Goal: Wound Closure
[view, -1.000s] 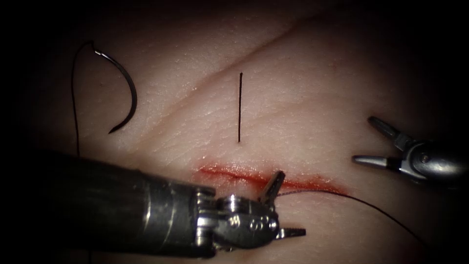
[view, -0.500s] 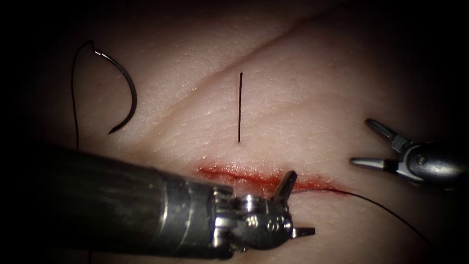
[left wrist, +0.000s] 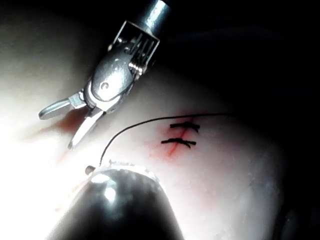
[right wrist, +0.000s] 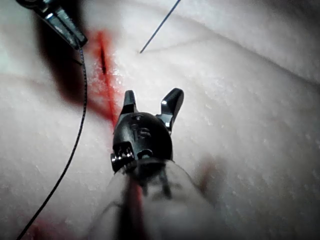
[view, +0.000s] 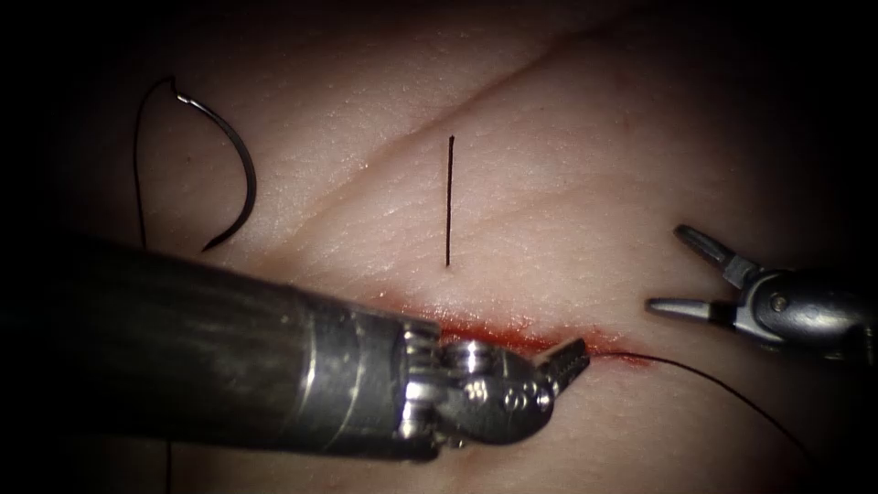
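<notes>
While the needle [view: 227,163] lies free far left, left end effector [view: 569,357] clamped on thread [view: 722,388], right end effector [view: 675,273] apart, empty.

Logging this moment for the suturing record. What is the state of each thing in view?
Left tool: shut on the thread at the cut.
Right tool: open, holding nothing.
Needle: lying free on the tissue, left of the cut.
Thread: trails right from the left tool.
Cut: red with fluid.

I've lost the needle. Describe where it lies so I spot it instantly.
Start at the red cut low on the tissue, then look far up and left. The needle lies loose on the surface, held by neither tool. It is the curved dark arc, unlike the straight thread end standing mid-picture.
</notes>
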